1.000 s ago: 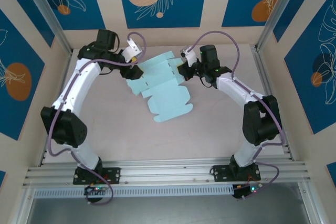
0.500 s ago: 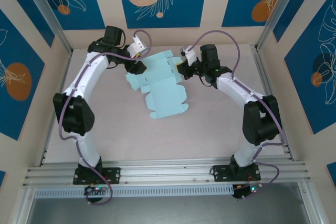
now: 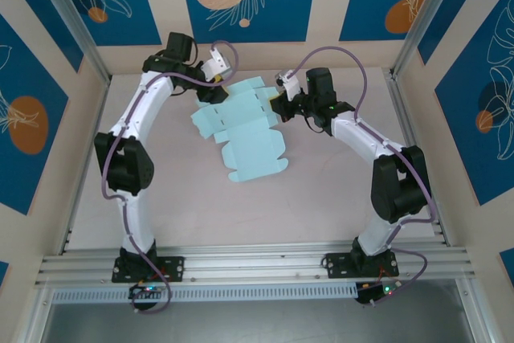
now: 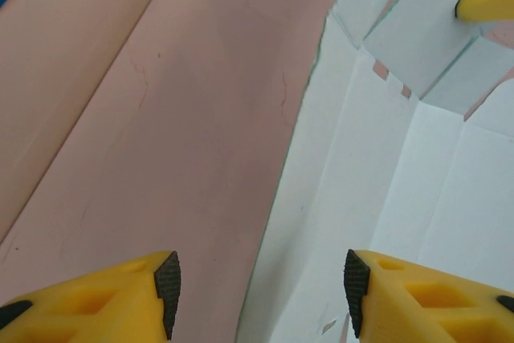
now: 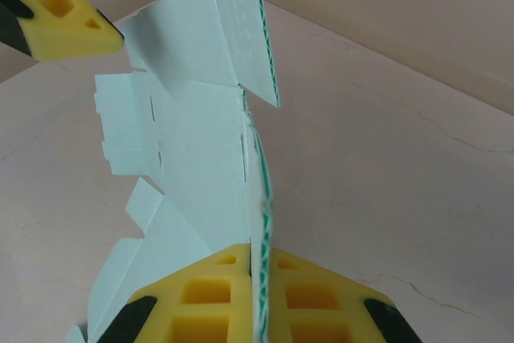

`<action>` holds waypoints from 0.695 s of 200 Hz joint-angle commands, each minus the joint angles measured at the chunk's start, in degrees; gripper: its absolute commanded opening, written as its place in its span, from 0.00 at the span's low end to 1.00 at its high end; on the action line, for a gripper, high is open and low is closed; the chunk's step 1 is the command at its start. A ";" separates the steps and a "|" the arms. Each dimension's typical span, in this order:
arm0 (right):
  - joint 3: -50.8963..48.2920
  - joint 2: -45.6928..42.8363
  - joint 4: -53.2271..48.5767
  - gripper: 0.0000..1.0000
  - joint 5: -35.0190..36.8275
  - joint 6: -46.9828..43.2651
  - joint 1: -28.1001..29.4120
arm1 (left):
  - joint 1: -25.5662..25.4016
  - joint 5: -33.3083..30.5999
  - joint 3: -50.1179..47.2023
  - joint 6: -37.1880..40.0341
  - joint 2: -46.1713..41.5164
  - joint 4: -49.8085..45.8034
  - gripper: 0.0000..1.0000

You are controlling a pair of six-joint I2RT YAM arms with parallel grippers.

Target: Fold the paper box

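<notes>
The paper box (image 3: 243,132) is a flat pale aqua die-cut sheet with flaps and tabs, lying mid-table, its right edge lifted. My right gripper (image 3: 277,108) is shut on that right edge; in the right wrist view the yellow fingers (image 5: 217,295) pinch the card (image 5: 201,150) edge-on at the right gripper (image 5: 261,283). My left gripper (image 3: 214,92) hovers at the sheet's far-left corner. In the left wrist view the left gripper (image 4: 261,285) stands open, its black pads (image 4: 168,281) wide apart, the sheet's long edge (image 4: 353,198) running below the gap without touching them.
The pinkish table (image 3: 161,198) is walled by beige panels with blue posters. Aluminium rails (image 3: 257,267) cross the near edge by the arm bases. Bare table lies in front of the sheet and to its left (image 4: 161,118).
My left arm has swung toward the back wall, carrying its gripper from the sheet's left flap to its far-left corner. The sheet shifted slightly left. The right arm kept its grip and place.
</notes>
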 commanded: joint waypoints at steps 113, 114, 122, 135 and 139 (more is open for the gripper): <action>-0.33 4.84 2.04 0.00 2.24 5.62 -0.87 | -5.78 -13.28 -11.18 0.79 -3.14 17.43 0.00; -0.41 4.86 2.03 0.00 2.36 5.71 -0.89 | -5.85 -13.58 -11.67 0.74 -3.35 17.96 0.00; -0.65 5.12 1.79 0.00 2.97 6.38 -1.08 | -6.68 -16.18 -15.32 0.93 -5.34 22.26 0.00; -1.42 5.32 1.93 0.03 3.97 7.38 -1.41 | -8.31 -20.35 -21.55 2.05 -8.46 29.67 0.00; -1.73 5.39 2.08 0.06 4.38 7.73 -1.50 | -8.85 -21.67 -23.28 2.49 -9.30 31.80 0.00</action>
